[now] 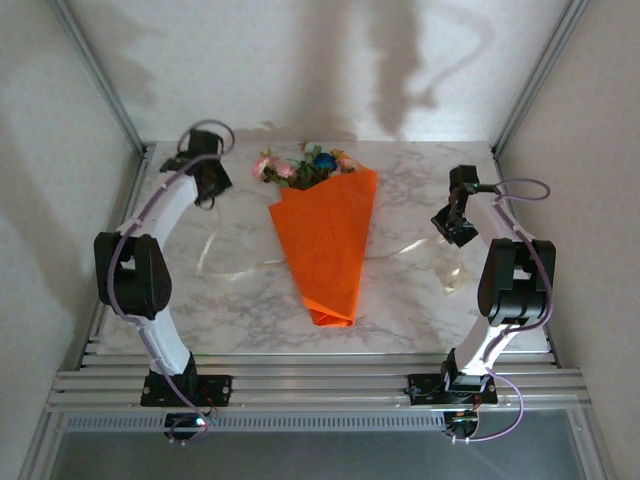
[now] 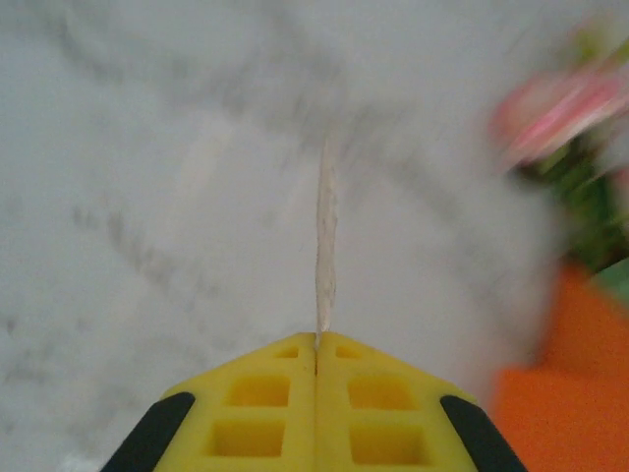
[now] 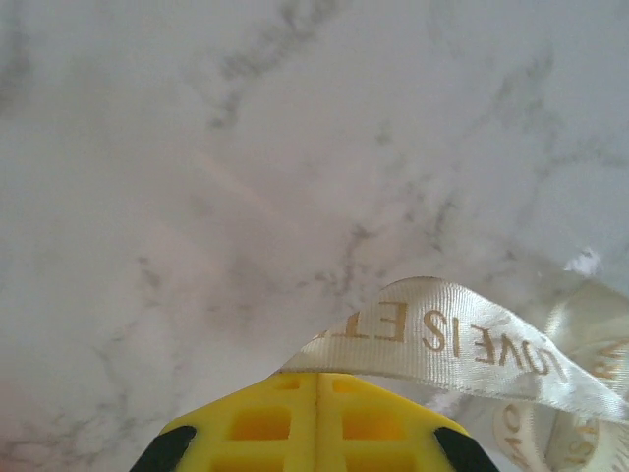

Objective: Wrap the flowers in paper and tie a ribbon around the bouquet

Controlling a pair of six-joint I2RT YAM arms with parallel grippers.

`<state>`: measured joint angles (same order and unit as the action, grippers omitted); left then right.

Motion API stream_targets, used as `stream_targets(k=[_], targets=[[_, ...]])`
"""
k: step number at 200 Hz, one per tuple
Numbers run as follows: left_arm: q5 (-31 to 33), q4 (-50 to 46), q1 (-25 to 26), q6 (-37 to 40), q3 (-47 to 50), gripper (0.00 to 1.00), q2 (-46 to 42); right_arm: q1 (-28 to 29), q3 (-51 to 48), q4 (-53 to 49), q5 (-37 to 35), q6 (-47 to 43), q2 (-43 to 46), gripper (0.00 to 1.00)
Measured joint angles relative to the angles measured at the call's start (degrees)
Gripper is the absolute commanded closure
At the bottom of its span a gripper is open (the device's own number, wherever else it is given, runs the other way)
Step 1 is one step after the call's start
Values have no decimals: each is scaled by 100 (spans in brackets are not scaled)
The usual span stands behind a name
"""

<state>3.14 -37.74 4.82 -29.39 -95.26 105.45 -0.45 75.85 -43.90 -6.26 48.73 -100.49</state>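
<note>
Left gripper [image 2: 316,340] and right gripper [image 3: 316,377], well apart, pinch ribbon [image 3: 442,339]

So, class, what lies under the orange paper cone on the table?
The ribbon reaches the paper cone from both sides on the marble table; its middle stretch is covered, so whether it passes underneath cannot be seen.

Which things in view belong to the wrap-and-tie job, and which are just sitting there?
Job: bouquet; flowers; ribbon, gripped by left tool and right tool.
Not job: marble table; purple cables; aluminium rails.
</note>
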Motion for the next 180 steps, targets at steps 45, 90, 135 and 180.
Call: stream_targets(k=[45,90,135,180], targets=[[-234,-203,-136,-289,-3034,100,870,0,658,92,42,-238,0,100],[-1346,-20,-96,-540,-3694,100,1056,107,588,236,310,-470,101,100],[-2142,131,1113,-649,-2872,100,774,295,9,251,481,-640,647,100],[-2214,205,1941,-1060,-1001,100,-505,326,-232,254,549,-754,872,100]])
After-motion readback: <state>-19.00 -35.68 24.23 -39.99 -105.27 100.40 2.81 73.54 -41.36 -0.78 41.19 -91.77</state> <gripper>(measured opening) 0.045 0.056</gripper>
